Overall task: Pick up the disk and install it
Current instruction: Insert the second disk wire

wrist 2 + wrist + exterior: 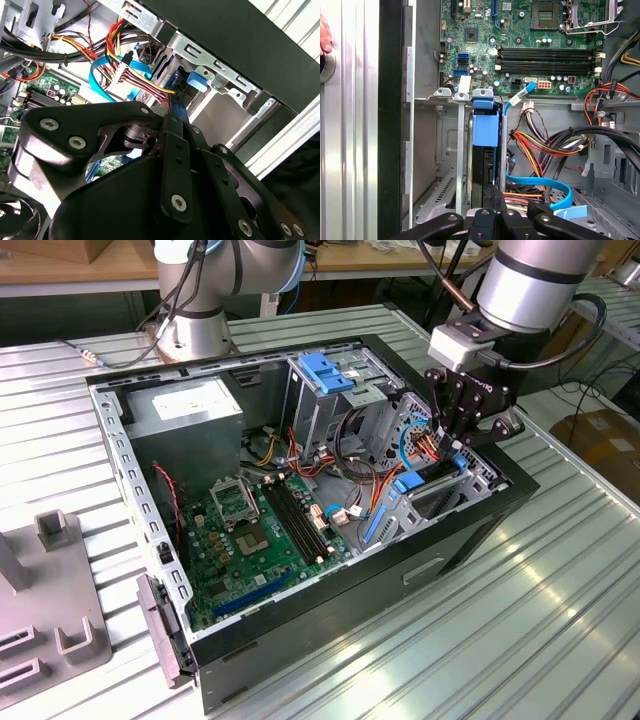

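Gripper deep in the open computer case, at the drive bay.
The gripper (462,445) is closed beside the disk (485,165), which stands on edge in the bay's slot, blue rail uppermost. Blue and orange cables (540,182) crowd beside it; the motherboard (262,525) lies nearby, the power supply (190,415) well apart.

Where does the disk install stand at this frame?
Done: the placing looks finished, since the disk stands on edge in the drive bay of the open computer case. In hand: the gripper is at the disk's outer end. Left: I cannot tell whether the disk is fully seated.
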`<state>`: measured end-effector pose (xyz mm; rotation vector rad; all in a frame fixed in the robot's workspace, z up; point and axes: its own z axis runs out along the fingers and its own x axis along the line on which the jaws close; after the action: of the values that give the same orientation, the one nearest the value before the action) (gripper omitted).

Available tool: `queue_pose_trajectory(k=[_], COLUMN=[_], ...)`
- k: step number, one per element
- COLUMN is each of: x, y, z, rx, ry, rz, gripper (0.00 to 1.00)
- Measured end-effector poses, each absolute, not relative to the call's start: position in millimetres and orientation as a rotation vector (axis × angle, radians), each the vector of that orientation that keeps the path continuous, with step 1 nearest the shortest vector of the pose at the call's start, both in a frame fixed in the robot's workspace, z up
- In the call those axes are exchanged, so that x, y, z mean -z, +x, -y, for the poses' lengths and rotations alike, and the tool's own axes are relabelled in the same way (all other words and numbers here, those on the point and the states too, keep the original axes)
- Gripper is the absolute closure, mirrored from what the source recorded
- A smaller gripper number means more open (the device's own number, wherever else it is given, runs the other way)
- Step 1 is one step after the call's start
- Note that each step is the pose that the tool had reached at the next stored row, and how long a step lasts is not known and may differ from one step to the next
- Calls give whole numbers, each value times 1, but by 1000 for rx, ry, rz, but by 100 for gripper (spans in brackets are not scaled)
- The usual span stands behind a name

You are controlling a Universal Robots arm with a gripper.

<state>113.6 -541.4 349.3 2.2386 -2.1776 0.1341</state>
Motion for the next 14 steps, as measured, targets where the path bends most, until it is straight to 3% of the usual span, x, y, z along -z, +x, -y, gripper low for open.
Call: queue_pose_trajectory(k=[2, 4, 14], x=[-350, -363, -377], y=[114, 114, 114], z=[541, 541, 541], rx=[-129, -76, -70], ry=[2239, 2238, 2239], rz=[2177, 2177, 2178], gripper=[89, 89, 89])
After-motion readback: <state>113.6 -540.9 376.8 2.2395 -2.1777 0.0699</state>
